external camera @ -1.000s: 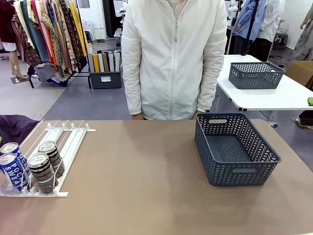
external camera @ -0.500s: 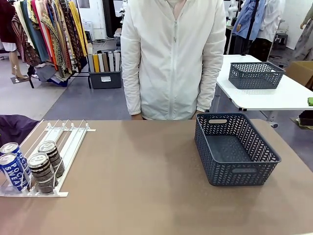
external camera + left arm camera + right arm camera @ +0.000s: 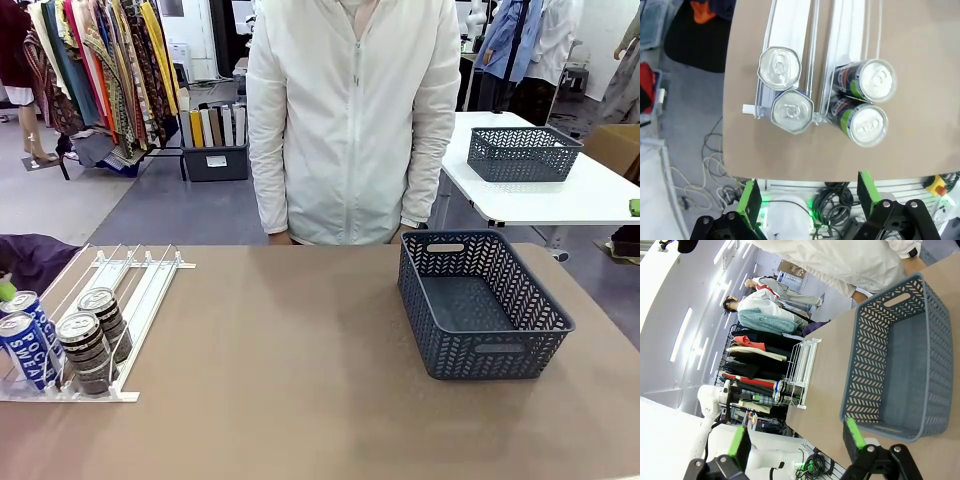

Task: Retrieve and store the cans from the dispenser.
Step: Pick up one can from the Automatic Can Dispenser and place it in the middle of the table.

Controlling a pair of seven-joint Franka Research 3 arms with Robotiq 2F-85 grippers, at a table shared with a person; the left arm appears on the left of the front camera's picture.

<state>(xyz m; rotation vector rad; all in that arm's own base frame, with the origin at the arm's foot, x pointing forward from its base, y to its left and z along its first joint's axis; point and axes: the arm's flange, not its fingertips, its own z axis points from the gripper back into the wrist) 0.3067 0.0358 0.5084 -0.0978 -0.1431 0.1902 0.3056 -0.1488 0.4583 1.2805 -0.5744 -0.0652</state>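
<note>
Left gripper (image 3: 807, 182) above cans (image 3: 792, 105), jaws wide, right gripper (image 3: 796, 426) spread near basket (image 3: 872, 357)

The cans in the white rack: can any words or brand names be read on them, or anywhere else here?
"SWEAT": white letters on the nearer blue can.
"POCA", the rest hidden: on the blue can behind it.
The dark cans: banded print, too small to read.
The grey basket: no text.

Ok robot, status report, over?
Left gripper open above the cans. Right gripper open, facing the basket. Four cans in the rack, basket empty. Nothing in the way.
</note>
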